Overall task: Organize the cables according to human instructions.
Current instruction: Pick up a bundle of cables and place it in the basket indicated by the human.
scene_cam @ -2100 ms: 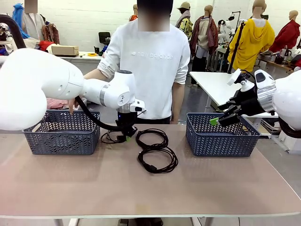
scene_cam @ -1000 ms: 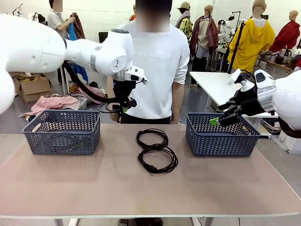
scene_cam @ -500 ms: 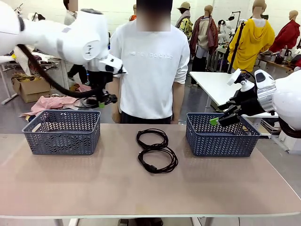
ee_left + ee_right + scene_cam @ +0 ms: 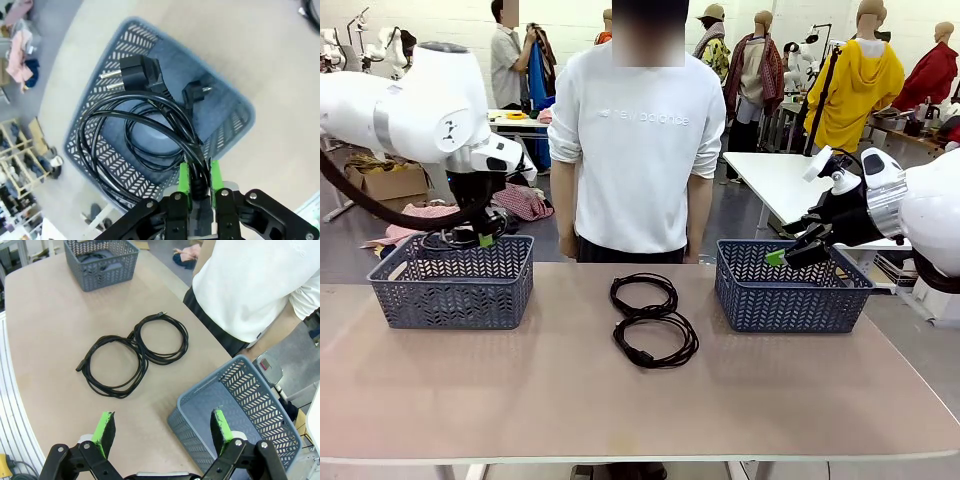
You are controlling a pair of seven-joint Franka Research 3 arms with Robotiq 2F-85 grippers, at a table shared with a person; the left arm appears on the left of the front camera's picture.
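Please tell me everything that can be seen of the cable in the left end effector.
The cable is a thin black cord, rubbery-looking, wound into a loose round coil, with a black two-pin plug at one end. The left end effector is shut on several loops between its green pads. The coil hangs over the open blue-grey basket.
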